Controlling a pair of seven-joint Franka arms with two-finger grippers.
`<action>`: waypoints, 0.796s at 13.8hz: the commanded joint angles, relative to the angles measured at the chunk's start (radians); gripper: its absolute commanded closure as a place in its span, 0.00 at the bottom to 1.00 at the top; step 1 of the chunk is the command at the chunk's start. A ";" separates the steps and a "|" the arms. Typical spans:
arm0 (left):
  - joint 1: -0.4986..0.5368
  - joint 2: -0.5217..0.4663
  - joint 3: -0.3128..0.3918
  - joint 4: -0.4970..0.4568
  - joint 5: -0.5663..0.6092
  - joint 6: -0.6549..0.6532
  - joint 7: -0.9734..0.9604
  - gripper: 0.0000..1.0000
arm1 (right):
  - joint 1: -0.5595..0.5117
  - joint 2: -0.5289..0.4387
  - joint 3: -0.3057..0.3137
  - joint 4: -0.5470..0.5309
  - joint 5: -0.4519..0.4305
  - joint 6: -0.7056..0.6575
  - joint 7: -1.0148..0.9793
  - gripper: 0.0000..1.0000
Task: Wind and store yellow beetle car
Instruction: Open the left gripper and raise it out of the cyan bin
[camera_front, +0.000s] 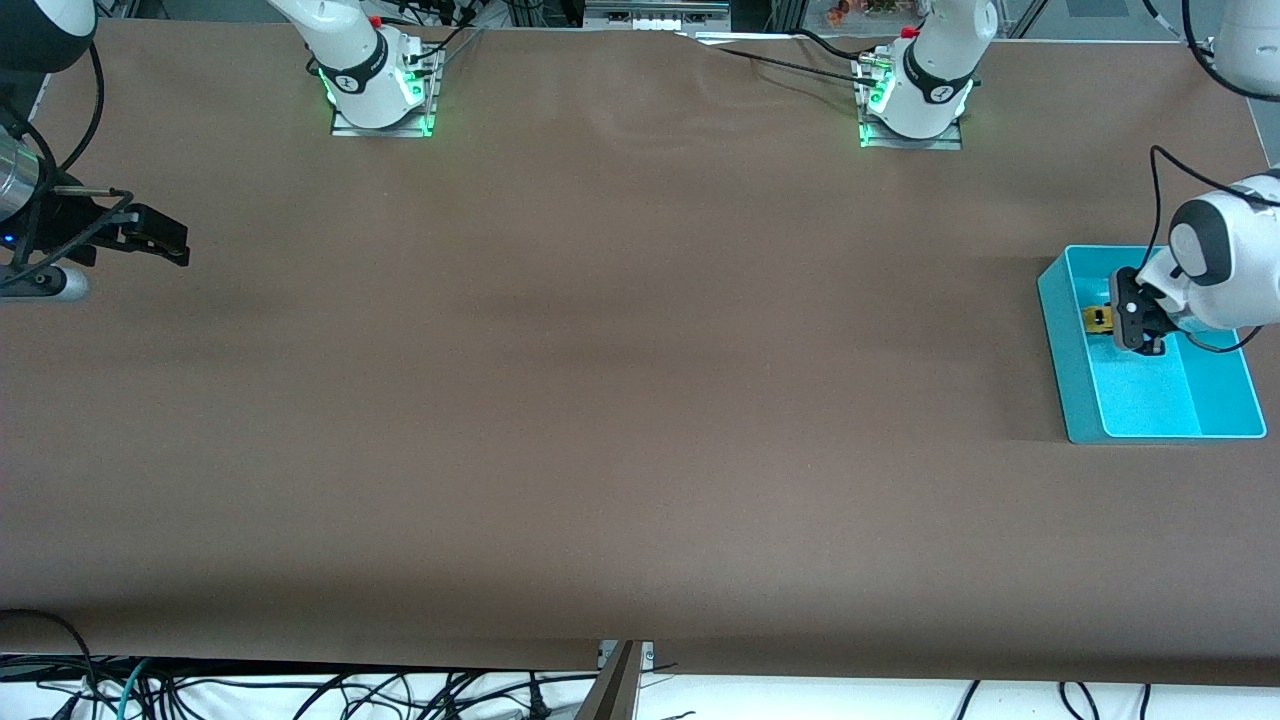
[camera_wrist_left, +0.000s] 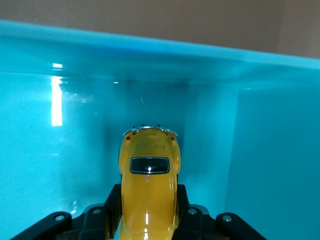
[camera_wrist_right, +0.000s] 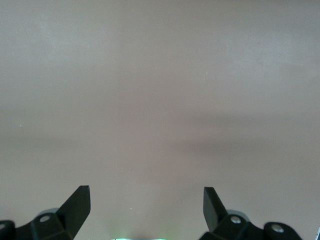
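The yellow beetle car (camera_front: 1099, 319) is inside the teal bin (camera_front: 1150, 405), which stands at the left arm's end of the table. My left gripper (camera_front: 1112, 321) reaches into the bin and is shut on the car. In the left wrist view the black fingers (camera_wrist_left: 114, 205) press both sides of the car's (camera_wrist_left: 149, 185) rounded body. Its dark window faces up and one silvery end points at the bin's wall (camera_wrist_left: 75, 125). Whether its wheels touch the bin floor is hidden. My right gripper (camera_front: 160, 240) waits open at the right arm's end, with nothing between its fingers (camera_wrist_right: 80, 205).
Both arm bases (camera_front: 380, 95) (camera_front: 915, 105) stand along the table's edge farthest from the front camera. Brown tabletop (camera_front: 620, 380) stretches between the two grippers. The right wrist view shows only bare brown surface (camera_wrist_right: 160, 100).
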 joint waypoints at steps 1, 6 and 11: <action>0.002 0.010 0.002 0.024 0.025 -0.024 0.013 0.66 | 0.005 0.008 -0.006 0.019 0.012 -0.002 0.009 0.00; -0.003 -0.063 0.002 0.012 0.024 -0.066 -0.004 0.00 | 0.005 0.008 -0.006 0.019 0.010 -0.002 0.009 0.00; -0.139 -0.299 -0.001 0.020 0.015 -0.064 -0.075 0.00 | 0.003 0.011 -0.006 0.019 0.012 -0.002 0.009 0.00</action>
